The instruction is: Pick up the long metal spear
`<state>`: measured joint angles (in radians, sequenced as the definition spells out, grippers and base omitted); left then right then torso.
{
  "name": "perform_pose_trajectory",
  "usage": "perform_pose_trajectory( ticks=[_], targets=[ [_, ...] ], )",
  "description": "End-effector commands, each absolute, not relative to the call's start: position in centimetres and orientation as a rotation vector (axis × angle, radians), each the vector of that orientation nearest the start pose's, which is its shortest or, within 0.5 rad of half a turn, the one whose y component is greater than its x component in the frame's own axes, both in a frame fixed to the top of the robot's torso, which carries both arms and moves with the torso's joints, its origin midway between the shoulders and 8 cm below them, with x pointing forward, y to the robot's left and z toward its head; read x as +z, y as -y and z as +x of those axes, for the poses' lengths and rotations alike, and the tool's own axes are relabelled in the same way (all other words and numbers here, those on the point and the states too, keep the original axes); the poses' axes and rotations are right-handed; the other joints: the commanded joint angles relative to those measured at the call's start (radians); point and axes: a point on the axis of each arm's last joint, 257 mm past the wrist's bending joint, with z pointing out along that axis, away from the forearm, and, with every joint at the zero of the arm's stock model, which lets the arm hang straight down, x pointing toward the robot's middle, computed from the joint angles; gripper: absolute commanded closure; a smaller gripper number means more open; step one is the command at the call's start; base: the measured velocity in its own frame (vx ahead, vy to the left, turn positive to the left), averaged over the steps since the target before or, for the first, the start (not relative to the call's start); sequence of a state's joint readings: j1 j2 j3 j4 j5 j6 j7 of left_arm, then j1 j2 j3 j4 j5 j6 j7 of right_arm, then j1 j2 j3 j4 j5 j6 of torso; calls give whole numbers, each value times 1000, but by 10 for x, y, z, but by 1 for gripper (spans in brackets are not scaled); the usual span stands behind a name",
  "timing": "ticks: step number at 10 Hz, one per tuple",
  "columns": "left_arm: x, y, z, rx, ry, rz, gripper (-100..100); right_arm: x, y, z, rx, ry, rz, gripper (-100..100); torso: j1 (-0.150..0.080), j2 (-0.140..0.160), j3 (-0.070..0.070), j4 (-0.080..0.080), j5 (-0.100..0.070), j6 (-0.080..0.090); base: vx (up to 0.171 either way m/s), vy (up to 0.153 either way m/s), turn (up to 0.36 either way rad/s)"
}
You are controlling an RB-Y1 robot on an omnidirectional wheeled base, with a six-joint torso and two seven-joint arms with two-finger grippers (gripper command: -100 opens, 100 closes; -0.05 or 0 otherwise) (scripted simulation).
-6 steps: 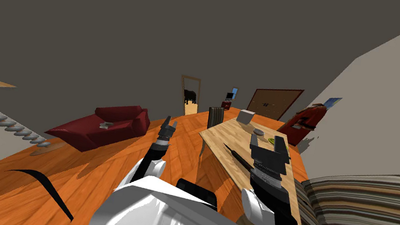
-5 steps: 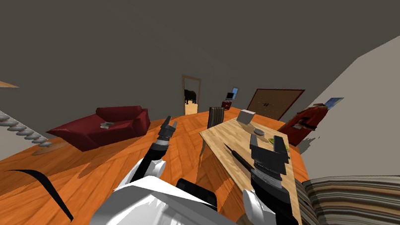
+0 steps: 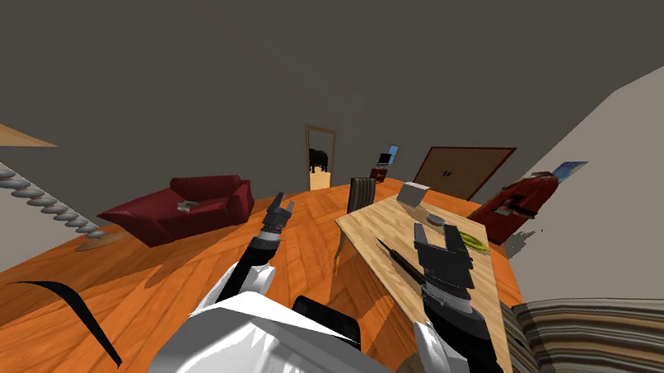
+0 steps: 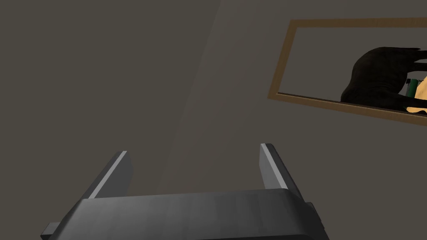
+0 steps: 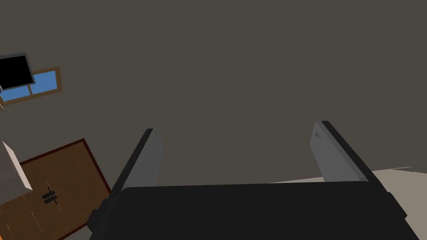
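Note:
A long, thin dark spear (image 3: 400, 262) lies slantwise on the light wooden table (image 3: 379, 222), its pointed tip toward the table's near left edge. My right gripper (image 3: 436, 233) hovers above the table just to the right of the spear, open and holding nothing; the wrist view shows its two fingers (image 5: 146, 160) spread wide. Over the orange floor, left of the table, my left gripper (image 3: 281, 204) is raised and open, its fingers (image 4: 273, 166) bare.
On the table's far end sit a grey box (image 3: 412, 193), a grey dish (image 3: 436, 218) and a green ring (image 3: 472, 239). A dark chair (image 3: 360, 193) stands at the far left corner, a red sofa (image 3: 185, 205) to the left, a striped cushion (image 3: 628, 360) close on the right.
The whole head view has shifted slightly, so I have moved a little. My right gripper now sits a bit nearer the spear.

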<state>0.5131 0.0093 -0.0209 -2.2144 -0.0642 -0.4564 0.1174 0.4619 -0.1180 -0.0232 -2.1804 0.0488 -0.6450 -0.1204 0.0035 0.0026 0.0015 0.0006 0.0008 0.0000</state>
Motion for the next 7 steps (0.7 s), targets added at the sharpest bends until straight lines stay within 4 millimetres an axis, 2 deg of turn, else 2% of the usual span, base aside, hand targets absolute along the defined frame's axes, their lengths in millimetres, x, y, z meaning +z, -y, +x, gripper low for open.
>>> perform_pose_trajectory(
  ticks=[1,6,7],
  targets=[
    [-19,-270,364,-1356,-709,-763,0,13,264,345,1371,-717,479,-100,0,0,0,0,0,0,-35,78,49],
    [-19,-270,364,-1356,-708,-763,0,-2,263,352,1309,-837,393,-100,1,-1,0,0,0,0,-28,68,49],
    [-19,-270,364,-1356,-709,-763,0,-12,265,356,1274,-886,362,-100,1,-1,-1,0,0,0,-18,90,91]
  ],
)
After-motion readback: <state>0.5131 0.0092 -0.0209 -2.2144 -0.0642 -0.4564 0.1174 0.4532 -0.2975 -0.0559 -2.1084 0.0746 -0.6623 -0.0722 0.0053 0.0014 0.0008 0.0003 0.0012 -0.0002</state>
